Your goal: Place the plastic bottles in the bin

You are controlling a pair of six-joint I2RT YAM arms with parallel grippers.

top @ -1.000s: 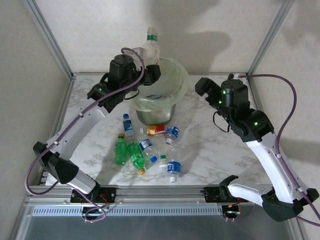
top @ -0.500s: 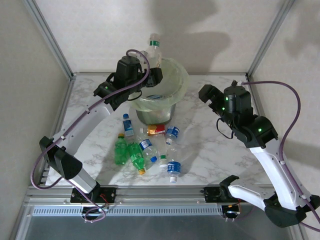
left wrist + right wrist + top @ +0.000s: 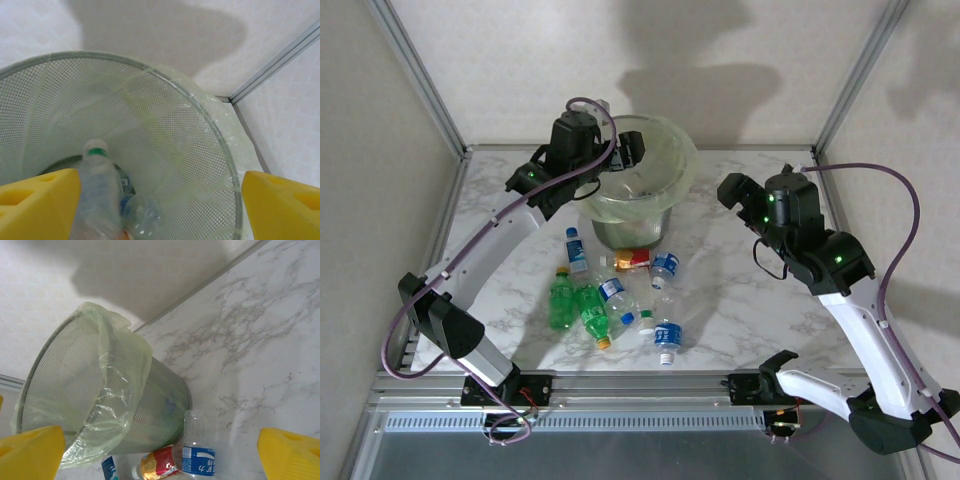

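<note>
Over bin [image 3: 210, 130], L claw [image 3: 160, 200] released, green-cap bottle [image 3: 97, 190] inside it; R claw [image 3: 160, 452] spread wide, empty.

Lit brightly and evenly from overhead, softly enough to leave no hard highlights on the white marbled table top [image 3: 740, 290]. Broad, soft-edged grey shadows thrown high on the pale textured back wall [image 3: 710, 85], seen again as dim patches above the round grey mesh bin with pale green bag liner [image 3: 200, 130] in both wrist views. Only thin, faint contact shadows under the heap of small plastic bottles [image 3: 611, 290]. Mild sheen on the liner's crinkled plastic. Crisp from the top camera; softer up close, slightly smeared on the clear green-capped plastic bottle [image 3: 97, 190].
</note>
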